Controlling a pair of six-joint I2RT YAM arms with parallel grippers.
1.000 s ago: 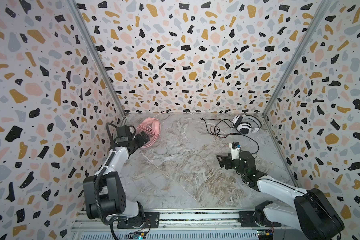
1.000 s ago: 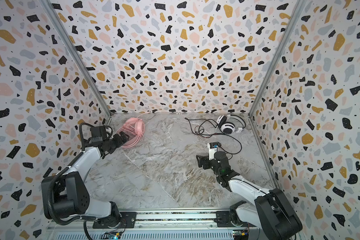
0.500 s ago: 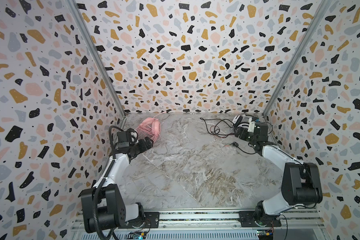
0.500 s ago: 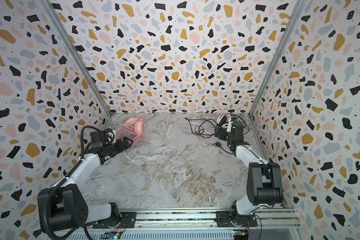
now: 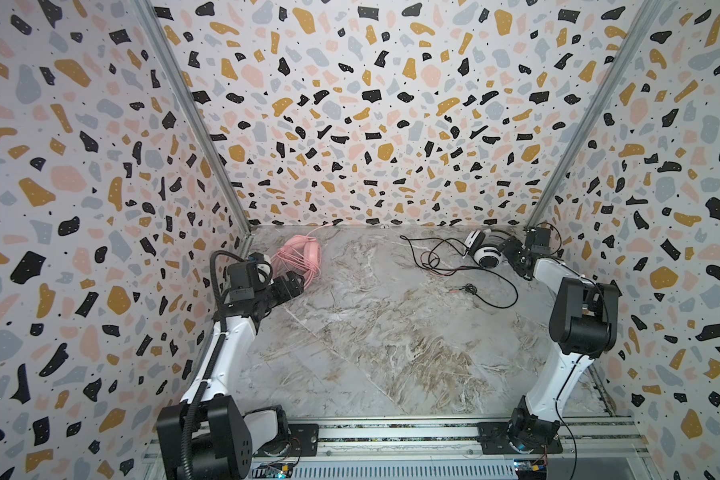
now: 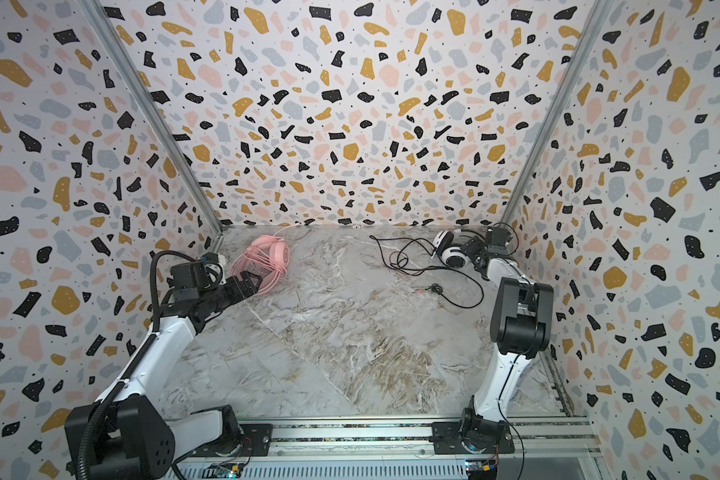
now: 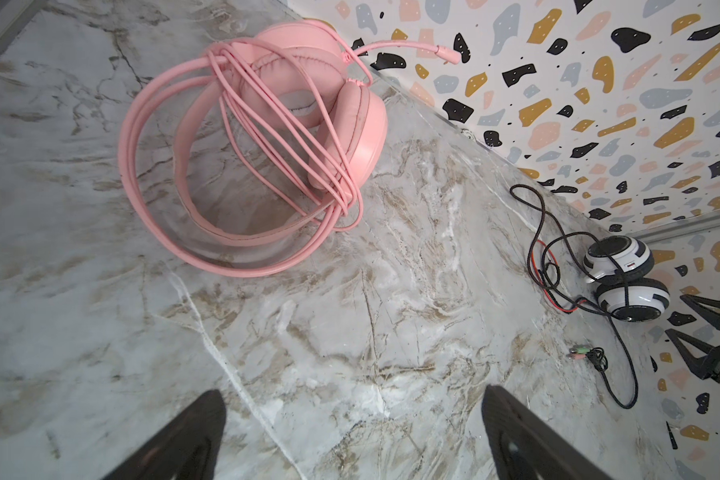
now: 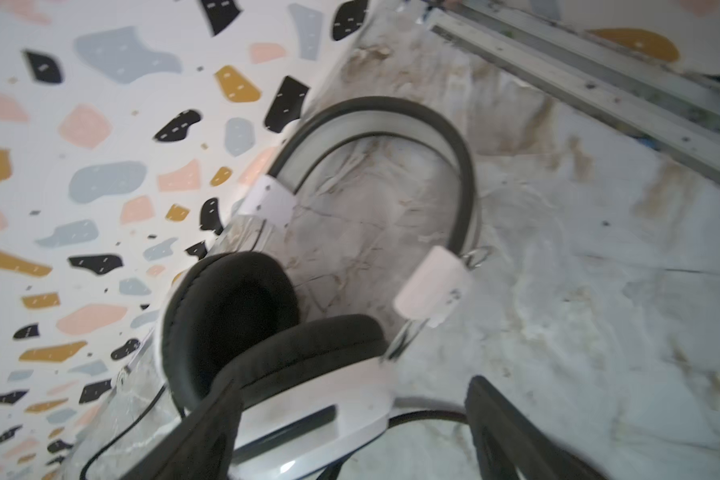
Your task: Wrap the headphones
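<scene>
While both arms are reaching toward the back of the bench (image 5: 391,357), both top views are showing the pink headset (image 5: 306,253) lying back left near the corner, with its pink cord (image 5: 292,266) looped around it. Left hand (image 5: 298,282) is sitting just beside it on the near side, jaws spread, nothing between them. White headset (image 5: 489,257) is lying back right, near the wall. Right hand (image 5: 512,251) is sitting right at it, too small there to judge contact. Black cord (image 5: 497,301) and red cord (image 5: 437,271) are trailing loose across the bench toward the middle, unwrapped.

Left wrist view: pink headset (image 7: 362,124) is lying on its side ahead of the left hand (image 7: 352,401), apart from it, fingers wide with bare bench between. Pink cord (image 7: 267,137) is running in several loops over headband and ear cups. Farther off, white headset (image 7: 624,286) is lying by the wall, right hand (image 7: 678,316) just beside it with fingers spread. Plugs (image 7: 585,353) are lying on the bench near it.

Right wrist view, blurred: one ear cup of the white headset (image 8: 321,399) is sitting between the fingers of the right hand (image 8: 350,419), jaws wide and not clamped; cannot tell whether they are touching it.
</scene>
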